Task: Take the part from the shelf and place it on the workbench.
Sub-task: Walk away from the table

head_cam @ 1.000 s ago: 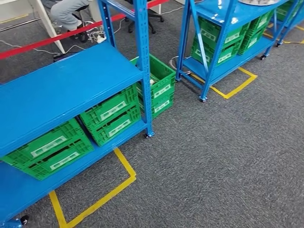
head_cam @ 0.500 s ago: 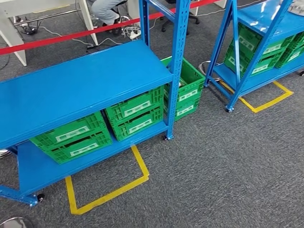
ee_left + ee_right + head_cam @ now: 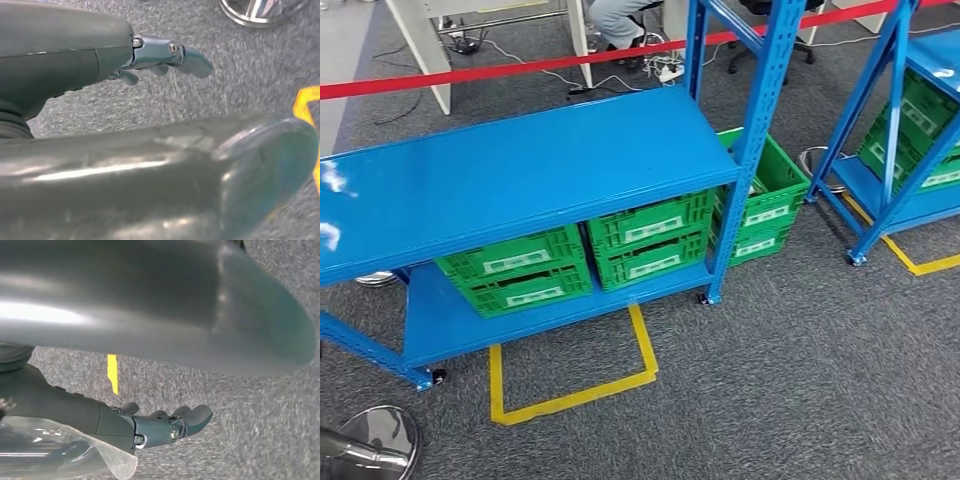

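You're at the approach step w/ the blue shelf (image 3: 524, 170) ahead; left hand (image 3: 166, 55) and right hand (image 3: 166, 427) hang w/ fingers loosely apart, holding nothing; can't spot the part, maybe in the green crates (image 3: 648, 240) under the shelf top, so find it next.

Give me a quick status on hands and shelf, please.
Left hand open over carpet. Right hand: clear film beside it, hold unclear. Blue shelf ahead, green crates on lower tier, part not made out. Chrome barrier post base lower left.

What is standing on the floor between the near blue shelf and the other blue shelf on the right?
In the head view, a green crate stands on the carpet between the near blue shelf and the right blue shelf, right beside the near shelf's post. A round metal base lies behind it.
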Available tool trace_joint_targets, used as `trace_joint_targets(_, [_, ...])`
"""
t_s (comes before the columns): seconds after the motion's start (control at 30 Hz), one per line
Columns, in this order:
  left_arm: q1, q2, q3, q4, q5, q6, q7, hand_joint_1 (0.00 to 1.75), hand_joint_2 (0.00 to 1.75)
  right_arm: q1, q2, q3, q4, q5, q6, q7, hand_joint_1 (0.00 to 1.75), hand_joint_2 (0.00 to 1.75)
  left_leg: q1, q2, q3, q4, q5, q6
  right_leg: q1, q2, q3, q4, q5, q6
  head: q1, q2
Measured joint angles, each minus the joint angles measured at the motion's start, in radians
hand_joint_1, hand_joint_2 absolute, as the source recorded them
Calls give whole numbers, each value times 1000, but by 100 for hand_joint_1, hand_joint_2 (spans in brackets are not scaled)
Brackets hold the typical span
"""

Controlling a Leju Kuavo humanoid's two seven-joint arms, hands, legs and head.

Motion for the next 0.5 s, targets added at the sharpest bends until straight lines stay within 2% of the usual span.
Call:
trace_joint_targets(0.07, [3,2,-1,-1,0,1,0,0,0,-3,0,3,-1,0,0,0,0,0,1,-21,1,-9,6,7,-1,-13,10,-3,-3,10,-1,0])
trace_joint_targets(0.1, [5,2,-1,-1,1,1,0,0,0,-4,0,5,-3,0,0,0,0,0,4,-31,4,-18,11,11,-1,1,13,1,-10,15,0,0])
trace_joint_targets(0.13, [5,2,-1,-1,2,2,0,0,0,-4,0,7,-4,-1,-1,-1,0,0,9,-42,7,-26,17,16,-3,26,5,24,-26,20,2,0])
trace_joint_targets(0.2, [3,2,-3,-1,5,4,0,0,0,-1,0,8,-6,-1,-2,-2,0,0,14,-65,8,-35,24,22,-6,84,-45,128,-78,28,6,0])
trace_joint_targets(0.23, [2,2,-5,-2,7,4,0,0,0,1,0,8,-6,-1,-3,-2,0,0,15,-77,7,-34,25,23,-7,97,-81,194,-102,31,6,0])
trace_joint_targets(0.27, [2,2,-7,-2,9,5,1,0,0,3,0,8,-6,-1,-3,-2,0,0,15,-90,8,-34,24,23,-9,101,-111,245,-113,34,7,0])
trace_joint_targets(0.3, [2,2,-10,-2,12,7,2,0,0,3,-1,8,-6,-1,-4,-1,0,0,16,-103,9,-34,24,22,-10,103,-129,265,-105,36,6,0])
trace_joint_targets(0.33, [2,3,-11,-2,15,8,4,0,0,3,-1,9,-6,-1,-5,-1,0,0,17,-117,11,-33,22,21,-12,104,-130,248,-78,39,6,0])
trace_joint_targets(0.37, [2,3,-13,-2,18,9,7,0,0,3,-1,9,-6,-2,-7,-1,0,0,19,-131,15,-32,20,17,-15,110,-114,195,-38,41,6,0])
trace_joint_targets(0.4, [3,3,-15,-2,23,12,11,0,0,3,-1,9,-6,-4,-9,-2,0,0,21,-144,16,-31,17,12,-19,130,-89,130,2,44,6,0])
trace_joint_targets(0.43, [2,4,-19,-2,28,14,14,0,0,4,-1,10,-5,-6,-11,-2,0,0,20,-157,16,-26,13,6,-24,152,-64,67,27,44,7,0])
trace_joint_targets(0.47, [2,4,-23,-2,33,17,17,0,0,5,-1,11,-4,-9,-14,-3,0,0,20,-169,13,-22,11,-1,-27,171,-47,26,39,42,7,0])
trace_joint_targets(0.5, [2,5,-28,-1,39,19,19,0,0,5,-2,13,-4,-12,-17,-3,0,0,20,-180,9,-20,11,-7,-28,183,-38,9,38,37,8,0])
